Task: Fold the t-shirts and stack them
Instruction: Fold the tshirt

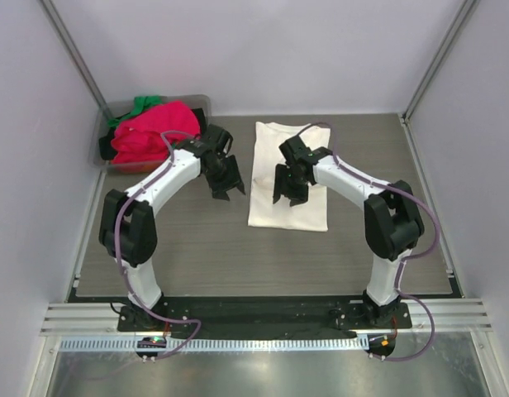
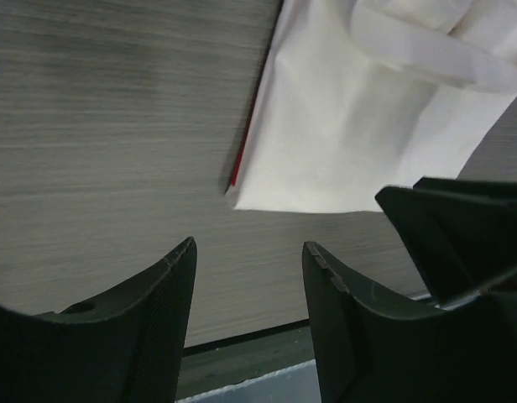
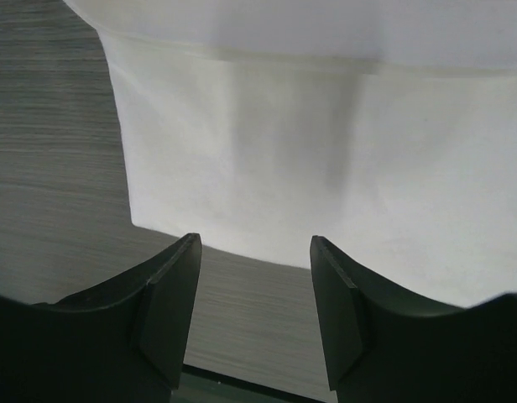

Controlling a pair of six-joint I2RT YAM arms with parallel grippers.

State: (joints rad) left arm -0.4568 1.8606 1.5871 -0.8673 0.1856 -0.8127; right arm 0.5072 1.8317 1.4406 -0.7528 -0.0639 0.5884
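Observation:
A cream-white t-shirt (image 1: 275,165) lies folded into a long strip on the wooden table, in the middle toward the back. It also shows in the left wrist view (image 2: 342,126) and the right wrist view (image 3: 326,143). A thin red edge shows under its left side in the left wrist view (image 2: 242,159). My left gripper (image 1: 225,188) is open and empty, just left of the shirt. My right gripper (image 1: 287,197) is open and empty, above the shirt's near half. A bright pink-red t-shirt (image 1: 151,132) and a green one (image 1: 143,103) lie piled at the back left.
A grey plastic bin (image 1: 197,103) at the back left corner holds the pile of coloured shirts. White walls enclose the table on three sides. A metal rail (image 1: 263,314) runs along the near edge by the arm bases.

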